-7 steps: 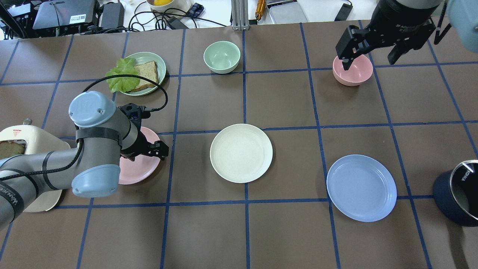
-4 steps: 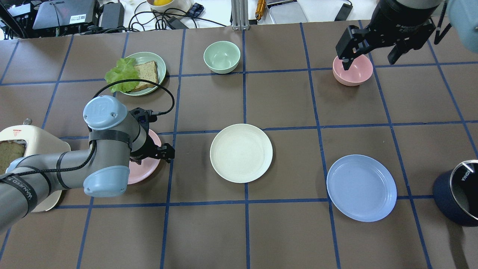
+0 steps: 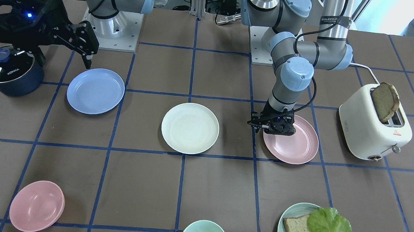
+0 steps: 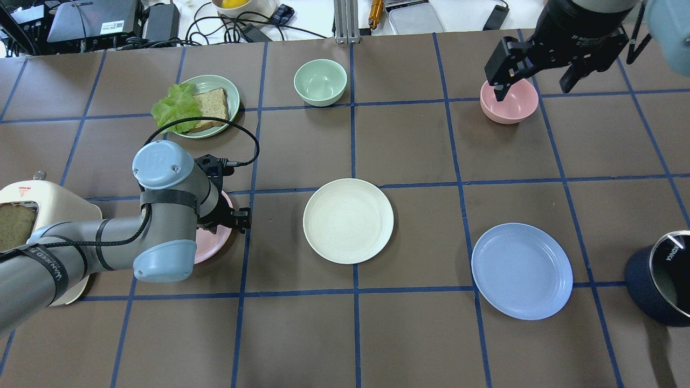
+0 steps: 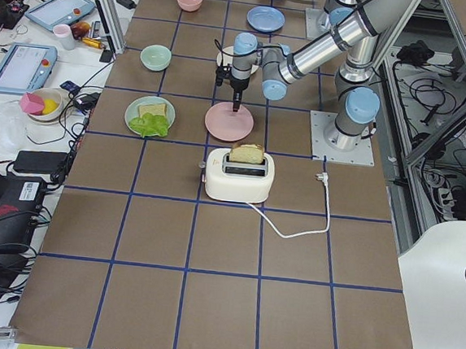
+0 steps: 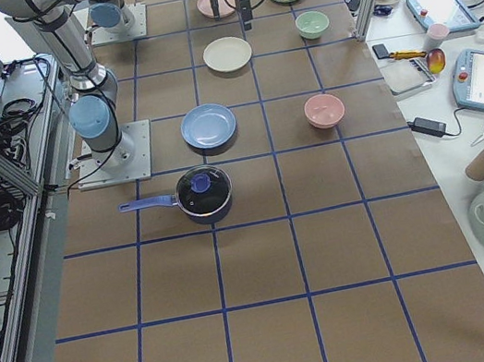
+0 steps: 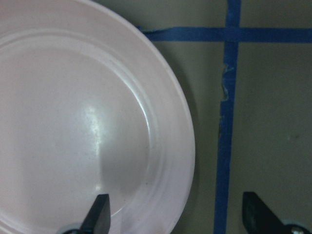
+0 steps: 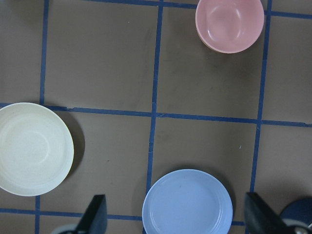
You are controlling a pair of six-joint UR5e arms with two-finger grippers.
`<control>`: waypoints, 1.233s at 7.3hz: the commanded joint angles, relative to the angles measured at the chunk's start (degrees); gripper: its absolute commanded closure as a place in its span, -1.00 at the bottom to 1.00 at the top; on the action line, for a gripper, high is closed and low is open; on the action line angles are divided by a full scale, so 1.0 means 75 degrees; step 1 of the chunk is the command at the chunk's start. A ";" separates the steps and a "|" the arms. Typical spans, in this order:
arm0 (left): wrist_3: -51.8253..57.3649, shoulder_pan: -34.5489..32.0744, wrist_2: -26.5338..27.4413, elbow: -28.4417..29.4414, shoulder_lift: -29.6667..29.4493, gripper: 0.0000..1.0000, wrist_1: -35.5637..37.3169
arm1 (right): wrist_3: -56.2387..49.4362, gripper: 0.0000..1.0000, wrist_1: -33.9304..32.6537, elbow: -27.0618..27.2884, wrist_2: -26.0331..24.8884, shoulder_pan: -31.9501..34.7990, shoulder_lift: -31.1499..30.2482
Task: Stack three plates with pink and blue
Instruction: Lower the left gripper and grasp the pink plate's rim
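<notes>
Here the left pincer (image 7: 175,207) hangs low over the pink plate (image 3: 294,145), wide open and empty, with one finger inside the raised rim and the other outside it, above the worktop (image 3: 216,189). That thin rim is the place to pinch. The plate looks light, stiff and rather slick, so it may tilt. Beyond lies the cream plate (image 3: 189,128), then the blue plate (image 3: 95,90), all apart. The right pincer (image 8: 174,209) hovers high, spread wide and empty.

left gripper (image 5: 236,106) | over pink plate (image 5: 229,126) edge | contact unclear
</notes>
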 commanded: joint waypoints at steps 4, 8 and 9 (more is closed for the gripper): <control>0.0198 -0.0147 0.0275 0.0021 -0.0254 -0.05 0.0312 | -0.0094 -1.00 0.0245 0.0035 -0.0114 -0.0129 0.0035; 0.0222 -0.0194 0.0391 0.0091 -0.0231 0.89 0.0324 | -0.1037 -1.00 0.0469 0.0912 -0.0161 -0.1004 0.0024; 0.0222 -0.0252 0.0705 0.0219 -0.0196 1.00 0.0394 | -0.1426 -1.00 0.0353 0.1227 -0.0138 -0.1379 0.0024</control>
